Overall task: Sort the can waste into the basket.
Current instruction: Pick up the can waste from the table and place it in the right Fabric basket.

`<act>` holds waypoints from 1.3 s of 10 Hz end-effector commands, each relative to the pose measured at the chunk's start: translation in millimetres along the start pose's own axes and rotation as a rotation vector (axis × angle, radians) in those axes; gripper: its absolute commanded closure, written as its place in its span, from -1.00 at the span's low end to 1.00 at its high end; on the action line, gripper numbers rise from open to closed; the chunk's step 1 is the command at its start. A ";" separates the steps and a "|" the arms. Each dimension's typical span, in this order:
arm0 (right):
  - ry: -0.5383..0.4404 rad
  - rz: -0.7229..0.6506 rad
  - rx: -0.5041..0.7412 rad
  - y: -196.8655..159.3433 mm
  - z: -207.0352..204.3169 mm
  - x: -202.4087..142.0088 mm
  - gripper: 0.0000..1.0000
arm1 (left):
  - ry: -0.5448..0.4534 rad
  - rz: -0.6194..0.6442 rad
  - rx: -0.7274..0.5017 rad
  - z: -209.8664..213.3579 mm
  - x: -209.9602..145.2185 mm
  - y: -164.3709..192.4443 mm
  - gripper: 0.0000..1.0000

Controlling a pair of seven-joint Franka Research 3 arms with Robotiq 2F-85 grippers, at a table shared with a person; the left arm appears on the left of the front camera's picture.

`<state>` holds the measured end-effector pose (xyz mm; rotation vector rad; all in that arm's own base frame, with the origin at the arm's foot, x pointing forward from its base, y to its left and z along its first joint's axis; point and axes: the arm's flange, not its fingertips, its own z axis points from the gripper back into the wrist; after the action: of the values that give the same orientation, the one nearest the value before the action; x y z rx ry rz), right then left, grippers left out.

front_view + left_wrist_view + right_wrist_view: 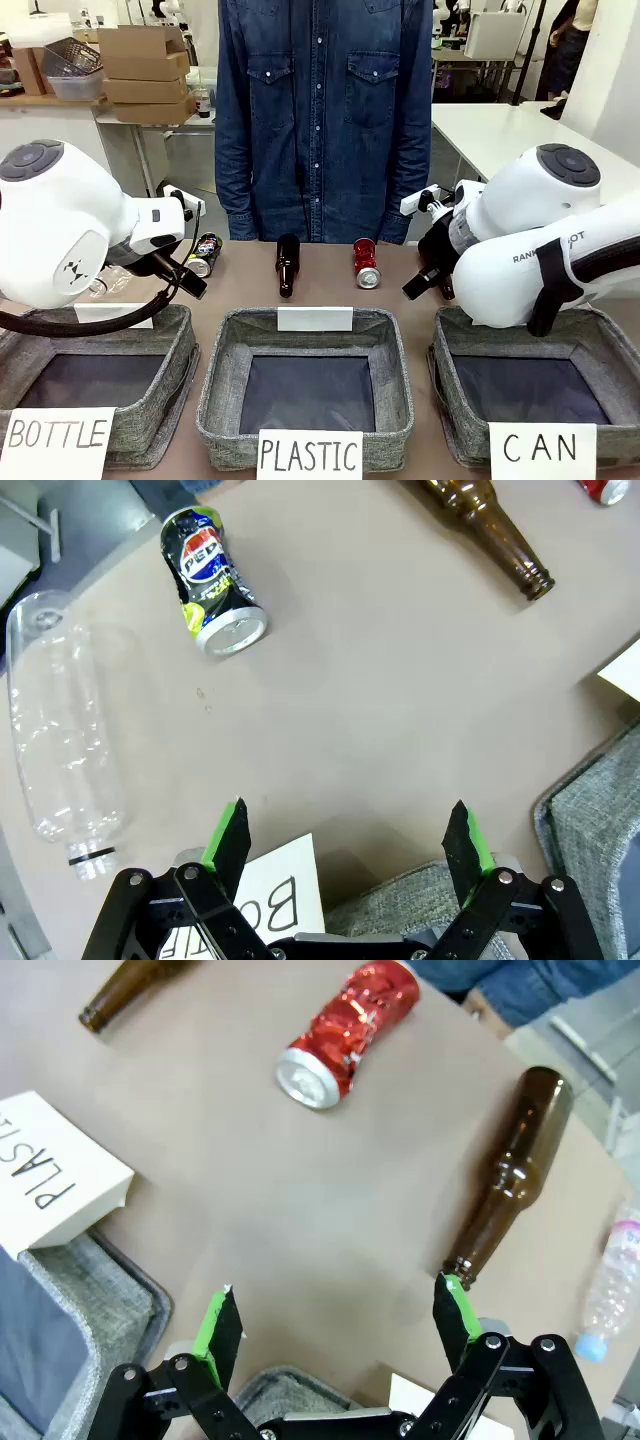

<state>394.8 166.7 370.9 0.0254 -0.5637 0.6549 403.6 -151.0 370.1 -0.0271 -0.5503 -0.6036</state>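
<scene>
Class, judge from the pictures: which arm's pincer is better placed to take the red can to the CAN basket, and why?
Right, probably. The open right pincer faces the red can, and the CAN basket lies under that arm. The left pincer sits by the BOTTLE card.

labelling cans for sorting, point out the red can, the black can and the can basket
red can (345, 1030), right wrist view, on its crumpled red side
black can (207, 575), left wrist view, on its printed side
basket (462, 432), front view, on its front left wall
</scene>
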 end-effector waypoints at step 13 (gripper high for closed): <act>0.000 0.000 0.000 0.0 0.0 0.0 -1.00 | 0.000 0.000 0.000 0.1 0.0 0.0 -1.00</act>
<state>394.8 166.7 370.9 0.0251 -0.5636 0.6550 403.6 -151.0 370.1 -0.0270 -0.5503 -0.6035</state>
